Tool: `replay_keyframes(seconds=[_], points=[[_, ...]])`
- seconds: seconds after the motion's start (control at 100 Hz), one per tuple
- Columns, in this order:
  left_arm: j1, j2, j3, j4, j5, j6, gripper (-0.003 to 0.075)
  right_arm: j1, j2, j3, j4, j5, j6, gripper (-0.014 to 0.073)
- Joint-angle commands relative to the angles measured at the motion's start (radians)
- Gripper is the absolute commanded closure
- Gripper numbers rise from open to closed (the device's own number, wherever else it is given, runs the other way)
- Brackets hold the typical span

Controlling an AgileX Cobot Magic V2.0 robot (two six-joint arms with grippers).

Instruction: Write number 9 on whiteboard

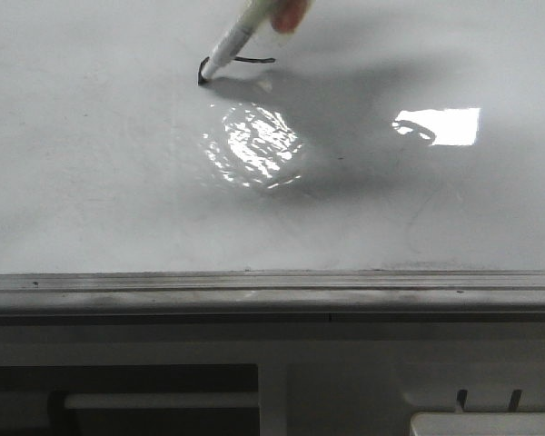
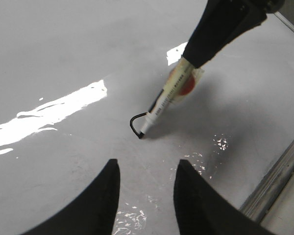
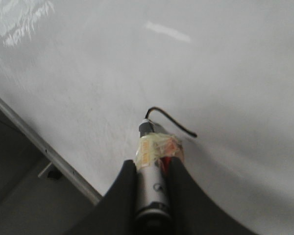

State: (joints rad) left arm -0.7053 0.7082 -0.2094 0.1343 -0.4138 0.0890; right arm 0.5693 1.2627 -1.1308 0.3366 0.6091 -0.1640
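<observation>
Grey metal edge rail (image 1: 272, 292) runs along the near side of the whiteboard (image 1: 91, 163), dull and scuffed, with pale frame parts below it. Board surface glossy white, faintly smudged. A rippled glare patch (image 1: 252, 143) lies between the rail and the marker tip; a sharper rectangular reflection (image 1: 440, 125) sits off to the glare patch's right in the front view.

Marker pen (image 1: 229, 44) slants down to the board, white barrel, dark tip touching the surface. Yellowish tape wraps the barrel, with red showing under it, seen in both wrist views. Right gripper (image 3: 154, 193) pinches the marker, its black fingers (image 3: 122, 196) pressed against either side of the barrel. Its soft grey shadow spreads over the board beyond the glare patch.

Only the start of the number 9 (image 1: 236, 64) is drawn: a thin dark stroke running sideways, then curving down in a short hook to the marker tip. From the right wrist view the line arcs away from the tip and ends in a small blob.

Left gripper (image 2: 146, 196) hovers off to the left, well away from the stroke, its two curved black fingers (image 2: 100, 200) spread apart with nothing between them. Nothing stands between it and the marker tip.
</observation>
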Motion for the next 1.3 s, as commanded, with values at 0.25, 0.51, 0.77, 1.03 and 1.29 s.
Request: replay_keyframes(seconds=[0.25,0.51,0.77,1.03,1.29], points=[[-0.003,-0.005,-0.028,-0.015,-0.075,-0.002,0.0472,-0.065,-0.091,-0.042,-0.115,0.042,0.019,0.0643],[-0.003,-0.005,-0.028,-0.015,-0.075,-0.002,0.0472,-0.074,-0.075,-0.089,-0.127,0.046,0.019,0.0643],[-0.003,-0.005,-0.028,-0.015,-0.075,-0.002,0.0472,-0.072,-0.082,0.046,-0.041,0.114,0.031,0.0643],[-0.003,-0.005,-0.028,-0.015,-0.073,-0.002,0.0472,-0.072,-0.126,0.135,-0.028,0.08,0.022,0.0643],[-0.015,-0.005,-0.028,0.08,-0.073,-0.009,0.0472,-0.033,-0.177,0.135,0.156,0.068,-0.074,0.0643]])
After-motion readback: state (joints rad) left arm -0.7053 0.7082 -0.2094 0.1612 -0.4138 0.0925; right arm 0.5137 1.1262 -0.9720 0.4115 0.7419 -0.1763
